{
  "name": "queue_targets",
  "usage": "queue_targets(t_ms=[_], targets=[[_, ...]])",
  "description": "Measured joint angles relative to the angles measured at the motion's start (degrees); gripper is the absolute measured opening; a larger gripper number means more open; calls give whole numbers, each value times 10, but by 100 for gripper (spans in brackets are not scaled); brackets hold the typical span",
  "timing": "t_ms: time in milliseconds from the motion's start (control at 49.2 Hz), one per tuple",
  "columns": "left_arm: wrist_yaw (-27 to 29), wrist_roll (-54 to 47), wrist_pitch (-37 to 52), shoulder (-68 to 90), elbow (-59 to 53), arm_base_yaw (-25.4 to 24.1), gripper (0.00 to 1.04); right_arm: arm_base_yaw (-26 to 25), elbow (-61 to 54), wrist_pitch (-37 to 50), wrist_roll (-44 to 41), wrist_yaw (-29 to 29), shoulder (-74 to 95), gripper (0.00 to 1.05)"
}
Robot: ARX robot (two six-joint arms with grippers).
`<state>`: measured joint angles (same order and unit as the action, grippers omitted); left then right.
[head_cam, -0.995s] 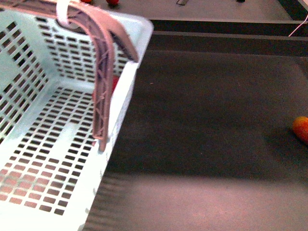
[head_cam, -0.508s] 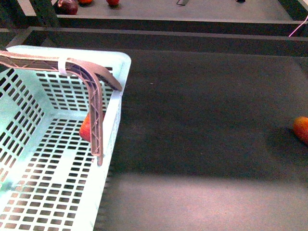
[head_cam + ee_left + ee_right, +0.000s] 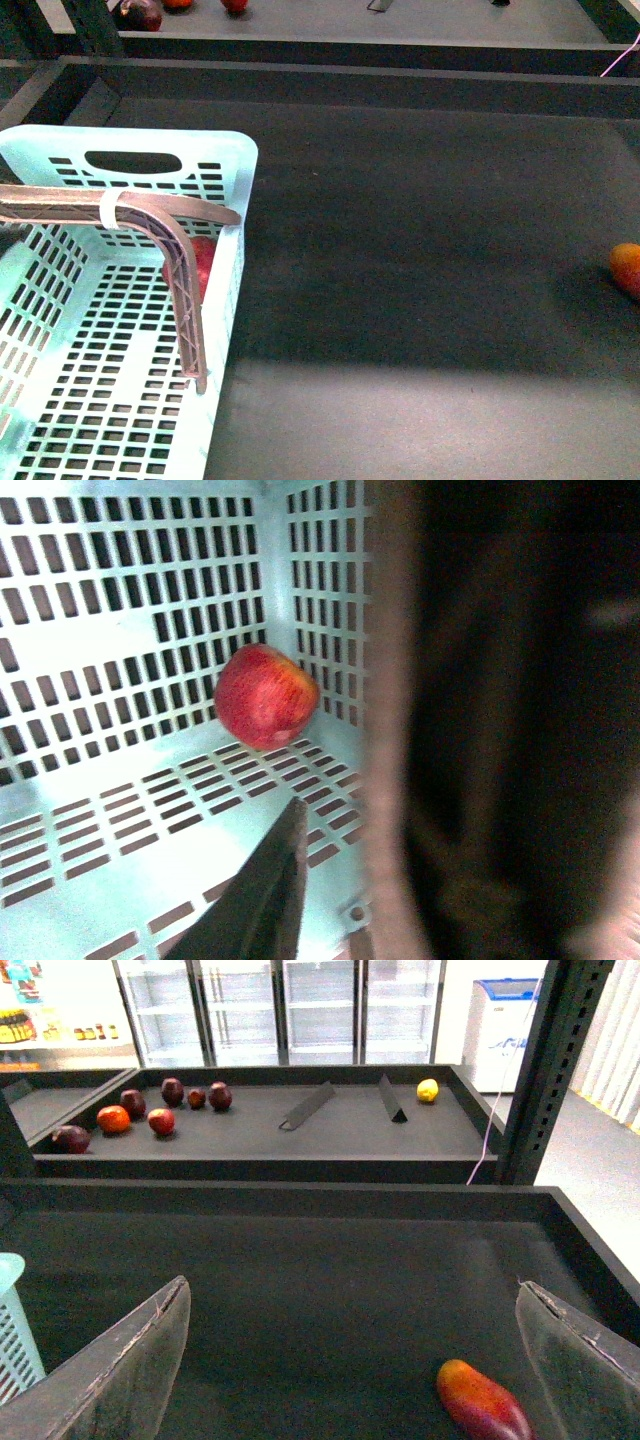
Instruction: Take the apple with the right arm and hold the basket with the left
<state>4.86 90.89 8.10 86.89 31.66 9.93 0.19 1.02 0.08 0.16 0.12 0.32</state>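
The dark desk [image 3: 420, 250] carried everything, and the basket [image 3: 60, 400] sat at its near left corner, its brown handle [image 3: 170, 240] arching over the open top with a band of white tape [image 3: 110, 210] around it. Beyond the desk's far edge a second dark shelf [image 3: 340, 1120] held several dark red and purple fruits [image 3: 160, 1100] toward its left end, plus a yellow fruit [image 3: 427, 1090] near its right end.

An orange-red mango-like fruit [image 3: 483, 1400] lay near the desk's right edge, well apart from the basket.

The apple [image 3: 266, 696] rested on the basket floor in the far right corner, touching or just beside the slotted walls, partly hidden behind the handle in the front view.

The right tool [image 3: 350, 1360] stood wide, both fingers spread with nothing between them, above the bare desk and well apart from the apple; the mango-like fruit lay between its fingers' reach, nearer one finger. Of the left tool only one dark finger [image 3: 265, 890] showed, well away from the apple; whether it was wide or narrow could not be told.
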Motion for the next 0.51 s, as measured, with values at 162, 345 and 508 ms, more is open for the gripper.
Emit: queue_targets(t_ms=[162, 345, 508], targets=[[0, 3, -53, -31, 0, 3, 56, 0, 0, 0, 0, 0, 0, 96], [21, 2, -162, -128, 0, 4, 89, 0, 0, 0, 0, 0, 0, 96], [46, 9, -280, -267, 1, 19, 98, 0, 0, 0, 0, 0, 0, 96]])
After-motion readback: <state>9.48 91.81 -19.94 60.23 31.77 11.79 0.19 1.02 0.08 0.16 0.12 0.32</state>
